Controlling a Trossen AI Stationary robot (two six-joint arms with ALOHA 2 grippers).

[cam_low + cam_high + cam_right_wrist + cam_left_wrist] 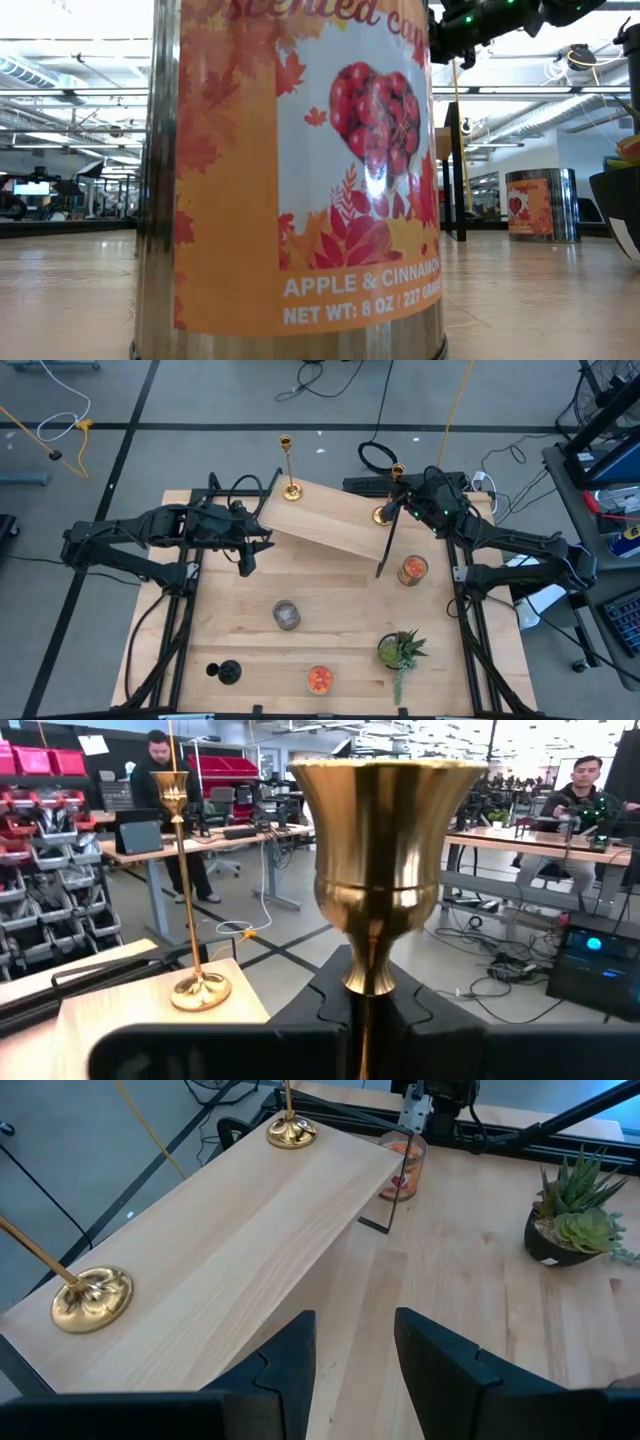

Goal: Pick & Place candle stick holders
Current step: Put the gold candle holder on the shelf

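Observation:
Two tall gold candle stick holders stand on a raised wooden shelf (330, 520) at the table's far side: the left one (290, 488) is free on its round base (92, 1295). My right gripper (365, 1010) is shut on the right one (390, 495). My left gripper (355, 1360) hangs open above the table left of the shelf, touching nothing. A short black holder (228, 672), a grey cup (287, 615) and an orange-red cup (320, 678) stand on the table nearer the front. My right gripper pinches the right candlestick's thin stem (366, 988) between its two fingers, just under the gold cup (380, 830). The fingers come in about level from the table's right side and lie across the stem. The candlestick is upright, its round base (291, 1132) on the shelf.
An orange candle jar (412, 570) stands by the shelf's black right leg (388, 545). A potted green plant (400, 650) is at the front right. In the low view a large candle tin (290, 180) fills the foreground. People sit and stand at desks beyond the table.

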